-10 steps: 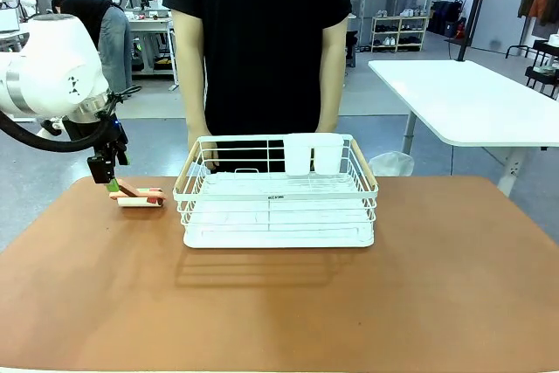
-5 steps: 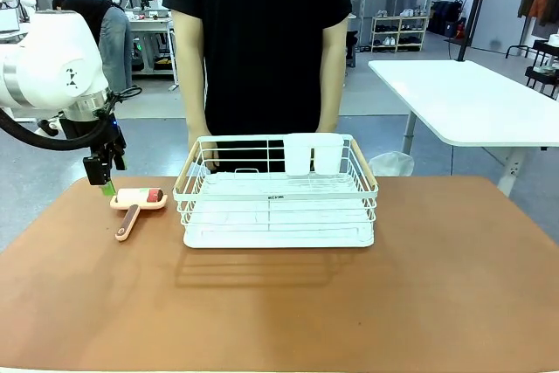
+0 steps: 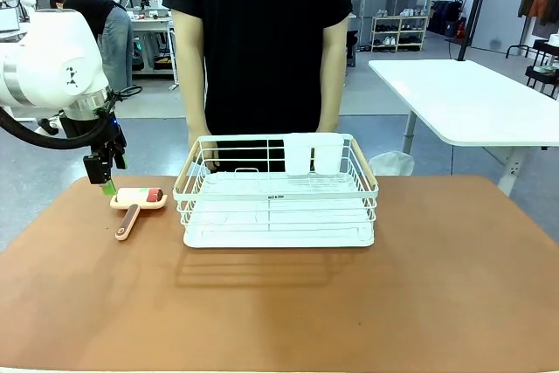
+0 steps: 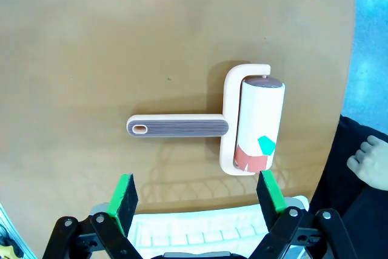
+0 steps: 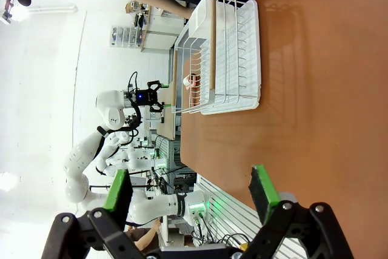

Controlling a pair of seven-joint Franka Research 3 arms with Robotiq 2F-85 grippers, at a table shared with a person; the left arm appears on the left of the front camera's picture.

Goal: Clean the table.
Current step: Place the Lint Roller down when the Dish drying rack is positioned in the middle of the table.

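Presently the left gripper (image 4: 198,195) is seen with its green-padded fingers (image 4: 124,193) spread wide and nothing between them; in the left wrist view they rise from the bottom edge, clear of everything. Just beyond the pads, at frame centre, a pale pink lint roller with a ribbed grey-pink handle and a white paper drum marked red and teal (image 4: 233,125) is seen lying flat on the large reddish-brown matte table (image 4: 121,34). In the front view the same gripper (image 3: 103,172) hangs at middle left, just above the far end of the roller (image 3: 137,203).

To the roller's right in the front view, a white wire dish rack with pale wooden side handles (image 3: 278,191) stands near it, not touching. Behind the rack a person in a black shirt (image 3: 262,41) stands at the far edge.

The right gripper (image 5: 194,195) is noted at the bottom of the right wrist view, pads likewise spread, empty, well apart from the rack.

Risks, as judged:
- Handle is low and flat; a descent off its axis could push it aside, or pads could scrape the tabletop.
- A grasp taken on the drum would let it spin or stick to the pads.
- Rack wires close by could be snagged in the sweep.
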